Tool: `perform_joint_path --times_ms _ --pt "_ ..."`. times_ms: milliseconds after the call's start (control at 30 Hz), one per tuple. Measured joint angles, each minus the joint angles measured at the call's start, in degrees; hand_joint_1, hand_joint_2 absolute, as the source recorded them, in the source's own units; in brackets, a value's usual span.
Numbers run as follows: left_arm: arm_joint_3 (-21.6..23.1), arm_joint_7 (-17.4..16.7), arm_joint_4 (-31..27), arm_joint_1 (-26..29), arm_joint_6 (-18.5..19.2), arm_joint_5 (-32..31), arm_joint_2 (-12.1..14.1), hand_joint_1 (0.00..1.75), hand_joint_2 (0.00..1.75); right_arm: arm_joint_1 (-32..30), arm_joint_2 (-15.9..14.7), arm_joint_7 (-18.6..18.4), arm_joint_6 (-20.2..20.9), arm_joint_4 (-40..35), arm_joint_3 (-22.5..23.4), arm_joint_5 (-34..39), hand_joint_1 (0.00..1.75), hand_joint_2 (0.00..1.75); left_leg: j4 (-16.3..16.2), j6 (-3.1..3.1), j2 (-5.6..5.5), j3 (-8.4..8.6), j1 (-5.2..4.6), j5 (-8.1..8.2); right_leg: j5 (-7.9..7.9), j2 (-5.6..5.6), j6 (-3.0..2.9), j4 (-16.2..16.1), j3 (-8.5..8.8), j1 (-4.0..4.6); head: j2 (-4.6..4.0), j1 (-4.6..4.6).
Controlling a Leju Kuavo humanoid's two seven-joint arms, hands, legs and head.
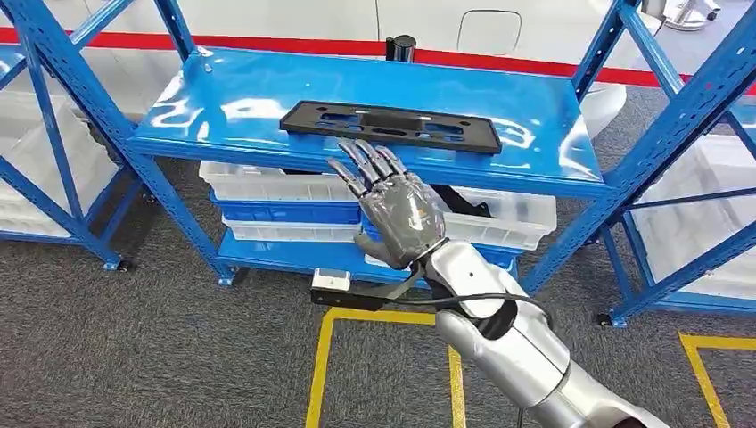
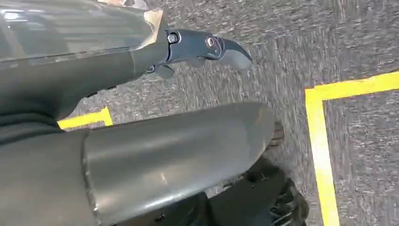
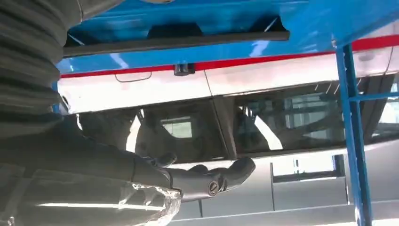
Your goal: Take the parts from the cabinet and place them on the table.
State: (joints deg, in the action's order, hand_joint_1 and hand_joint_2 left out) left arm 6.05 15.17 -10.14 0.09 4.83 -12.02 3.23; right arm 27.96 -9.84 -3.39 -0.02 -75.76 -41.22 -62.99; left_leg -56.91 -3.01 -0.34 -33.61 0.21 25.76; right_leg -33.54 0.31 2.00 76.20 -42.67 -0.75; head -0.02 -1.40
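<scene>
A flat black rectangular part (image 1: 390,126) with cut-out slots lies on the top blue shelf (image 1: 232,107) of the rack, near its front edge. My right hand (image 1: 393,202) is raised just in front of that edge, below the part, fingers straight and apart, holding nothing. In the right wrist view the same part (image 3: 174,37) appears as a dark strip on the blue shelf, beyond my outstretched fingers (image 3: 221,176). My left hand (image 2: 141,141) hangs over the grey carpet, its thumb and a dark finger (image 2: 207,47) apart with nothing between them.
White plastic bins (image 1: 294,183) sit on the lower blue shelves behind my right hand. More blue racks with white bins stand at left (image 1: 36,134) and right (image 1: 704,187). Yellow floor tape (image 1: 325,357) marks the grey carpet.
</scene>
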Motion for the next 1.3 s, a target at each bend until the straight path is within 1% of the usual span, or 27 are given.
perform_joint_path --times_ms 33,67,133,200,267,333,367,400,467,500,533,567,633,667,700,800,867,900,967,1000,1033,1067,1167,1200,1233,1267,1300 --pt "0.0 -0.1 0.0 0.0 -0.2 0.0 0.0 0.00 0.00 0.0 0.0 0.0 0.0 0.1 0.0 0.0 0.00 1.75 0.0 0.09 -0.11 0.31 0.00 0.23 1.54 -0.01 0.63 -2.1 0.56 -0.01 0.00 -0.02" --pt "0.0 -0.1 0.0 0.0 -0.2 0.0 -0.1 0.00 0.00 0.1 0.0 0.0 0.0 0.1 0.0 0.0 0.00 1.75 0.0 0.21 -0.21 0.74 0.01 0.49 3.71 -0.03 1.25 -6.3 2.41 -0.01 0.00 -0.02" --pt "0.0 -0.3 0.0 0.0 -0.3 0.0 -0.2 0.00 0.00 0.3 0.0 0.0 0.0 0.1 0.0 0.0 0.00 1.75 0.0 0.64 -0.28 1.79 0.01 1.23 8.24 -0.22 1.86 -17.3 7.62 -0.02 0.00 -0.04" --pt "0.0 -0.4 0.0 -0.1 -0.4 0.0 -0.2 0.00 0.00 0.3 0.2 0.0 0.0 0.1 0.0 0.0 0.00 1.75 -0.2 1.27 -0.27 1.86 -0.52 1.89 8.02 -0.20 0.41 -18.8 8.73 0.19 0.00 0.02" --pt "0.0 -0.5 0.0 -0.1 -0.6 0.1 -0.3 0.00 0.00 0.3 0.1 0.0 0.0 0.1 0.0 -0.1 0.00 1.75 0.0 1.76 -0.20 2.09 -0.30 2.17 7.57 -0.14 -0.41 -18.7 8.71 0.59 0.00 0.00" --pt "0.0 -0.8 0.0 -0.2 -1.3 0.5 -0.2 0.00 0.00 0.4 0.2 -0.2 -0.1 0.0 0.2 -0.5 0.00 1.75 -0.4 2.41 -0.15 2.23 -0.07 3.05 7.41 -0.01 -1.35 -19.1 9.88 -0.31 0.00 -0.02" --pt "0.0 -0.9 0.0 -0.2 -1.5 0.8 -0.5 0.00 0.00 0.5 0.3 -0.6 -0.2 0.0 0.3 -0.7 0.00 1.75 -2.6 2.76 0.02 1.61 -0.10 3.95 6.95 -0.11 -2.04 -19.2 10.40 -0.31 0.00 0.29" --pt "0.0 -1.0 0.0 -0.3 -1.7 1.1 -0.5 0.00 0.00 0.6 0.5 -0.7 -0.2 0.1 0.3 -0.8 0.00 1.75 -7.0 3.19 0.12 -0.81 0.14 5.77 6.63 -0.15 -2.47 -19.2 10.88 -0.31 0.00 0.33" --pt "-0.3 -1.1 0.0 -0.1 -2.0 1.3 -0.5 0.00 0.00 0.6 0.7 -1.3 -0.2 0.3 0.2 -1.0 0.00 1.75 -16.1 3.71 0.14 -6.79 0.41 8.55 5.95 -0.11 -2.66 -19.1 11.39 -0.18 0.00 0.35" --pt "-0.4 -1.1 0.0 0.0 -2.2 1.4 -0.6 0.00 0.00 0.6 0.8 -1.7 -0.1 0.5 0.1 -1.2 0.00 1.75 -18.5 3.78 0.14 -9.08 0.46 8.31 5.55 -0.06 -2.59 -19.1 11.76 -0.16 0.00 0.35" --pt "-0.4 -1.1 0.0 0.0 -2.3 1.6 -0.7 0.00 0.00 0.6 0.9 -2.3 -0.1 0.7 0.1 -1.4 0.00 1.75 -17.9 3.76 0.15 -9.81 0.47 6.55 5.10 0.04 -2.46 -19.1 12.32 -0.17 0.00 0.37" --pt "-0.4 -1.1 0.0 0.0 -2.3 1.7 -0.7 0.00 0.00 0.7 0.9 -2.8 -0.1 0.9 0.1 -1.5 0.00 1.75 -14.7 3.66 0.18 -9.02 0.48 3.43 4.53 0.11 -2.32 -19.1 13.12 -0.18 0.00 0.35" --pt "-0.6 -1.0 0.0 0.0 -2.4 1.7 -0.7 0.00 0.00 1.0 1.1 -3.6 -0.1 1.2 0.3 -1.7 0.00 1.75 -4.6 3.13 0.22 -5.04 0.49 -3.36 3.28 0.14 -2.00 -19.2 14.88 -0.20 0.00 0.35" --pt "-0.7 -1.0 0.1 -0.1 -2.4 1.6 -0.7 0.00 0.00 1.2 1.1 -3.8 -0.2 1.3 0.4 -1.7 0.00 1.75 -2.8 2.74 0.20 -3.87 0.38 -2.76 2.82 0.12 -1.75 -19.5 14.97 -0.16 0.00 0.24" --pt "-0.8 -0.9 0.1 -0.1 -2.4 1.6 -0.8 0.00 0.00 1.6 1.2 -3.9 -0.2 1.4 0.5 -1.7 0.00 1.75 -1.8 2.53 0.23 -2.75 -0.11 -2.06 2.45 0.17 -1.25 -19.5 14.97 0.39 0.00 0.40" --pt "-0.9 -0.9 0.1 0.0 -2.4 1.6 -0.8 0.00 0.00 1.7 1.2 -3.9 -0.4 1.7 0.7 -1.7 0.00 1.75 -0.8 1.26 0.24 -2.34 -0.38 -1.09 2.84 0.06 -0.14 -19.9 15.93 0.24 0.00 0.35" --pt "-0.9 -0.9 0.1 0.0 -2.4 1.6 -0.9 0.00 0.00 1.9 1.2 -3.9 -0.4 1.8 1.1 -1.7 0.00 1.75 0.2 0.58 0.03 -0.60 0.03 -0.87 2.36 -0.02 0.00 -17.3 14.76 0.09 0.00 0.18" --pt "-0.9 -0.9 0.1 -0.1 -2.3 1.6 -0.9 0.00 0.00 2.2 1.2 -3.9 -0.5 1.8 1.1 -1.7 0.00 1.75 0.3 0.22 0.03 -0.20 0.03 -0.63 1.85 -0.02 -0.02 -13.8 12.62 0.09 0.00 0.09" --pt "-1.0 -0.9 0.1 -0.2 -2.3 1.6 -0.9 0.00 0.00 2.2 1.2 -4.1 -0.5 2.2 1.1 -1.7 0.00 1.75 0.3 -0.10 -0.03 0.48 0.02 0.15 -0.44 -0.01 -0.22 -5.5 6.48 0.10 0.00 0.09" --pt "-1.2 -0.9 0.1 -0.1 -2.3 1.7 -1.0 0.00 0.00 2.2 1.2 -4.2 -0.4 2.6 1.0 -1.7 0.00 1.75 0.3 -0.12 -0.13 0.90 -0.02 0.64 -1.52 -0.02 -0.28 -3.1 4.14 0.09 0.00 0.09" --pt "-1.3 -0.9 0.1 -0.1 -2.4 1.8 -1.0 0.00 0.00 2.2 1.2 -4.4 -0.2 3.0 1.0 -1.8 0.00 1.75 0.3 -0.12 -0.20 1.48 -0.03 1.09 -1.62 -0.02 -0.15 -2.6 2.63 0.09 0.00 0.09" --pt "-1.4 -0.9 0.1 0.0 -2.5 1.8 -1.1 0.00 0.00 2.2 1.2 -4.7 0.1 3.5 1.0 -1.9 0.00 1.75 0.3 -0.06 -0.30 2.27 -0.03 1.67 -0.42 -0.02 0.30 -4.3 2.29 0.09 0.00 0.09" --pt "-1.5 -0.8 0.1 -0.1 -2.8 1.8 -1.3 0.00 0.00 2.4 1.2 -5.0 0.6 4.3 1.1 -2.2 0.00 1.75 0.3 0.49 -0.53 4.77 -0.03 3.59 8.68 -0.18 2.13 -17.1 5.55 0.08 0.00 0.05" --pt "-1.6 -0.8 0.2 -0.1 -2.9 1.8 -1.3 0.00 0.00 2.4 1.2 -5.2 0.7 4.8 1.1 -2.4 0.00 1.75 0.0 0.86 -0.58 5.61 -0.34 4.38 9.49 -0.40 1.13 -18.3 5.61 0.29 0.00 0.15" --pt "-1.7 -0.7 0.2 -0.1 -2.9 1.8 -1.3 0.00 0.00 2.6 1.3 -5.5 1.0 5.3 1.0 -2.4 0.00 1.75 0.3 1.27 -0.63 5.22 -0.39 4.71 8.79 -0.52 -0.33 -18.1 6.64 0.51 0.00 0.04" --pt "-1.7 -0.6 0.2 -0.1 -2.9 1.8 -1.3 0.00 0.00 2.6 1.4 -5.7 1.0 5.4 1.0 -2.6 0.00 1.75 0.4 1.66 -0.52 5.53 -0.33 4.98 9.55 -0.35 -0.80 -18.1 6.57 0.64 0.00 0.20" --pt "-1.7 -0.6 0.2 -0.1 -2.9 1.8 -1.3 0.00 0.00 2.6 1.3 -5.8 1.1 5.6 1.2 -2.7 0.00 1.75 0.1 1.77 -0.52 6.02 -0.30 4.85 9.40 -0.35 -1.21 -18.2 6.68 0.61 0.00 0.09"
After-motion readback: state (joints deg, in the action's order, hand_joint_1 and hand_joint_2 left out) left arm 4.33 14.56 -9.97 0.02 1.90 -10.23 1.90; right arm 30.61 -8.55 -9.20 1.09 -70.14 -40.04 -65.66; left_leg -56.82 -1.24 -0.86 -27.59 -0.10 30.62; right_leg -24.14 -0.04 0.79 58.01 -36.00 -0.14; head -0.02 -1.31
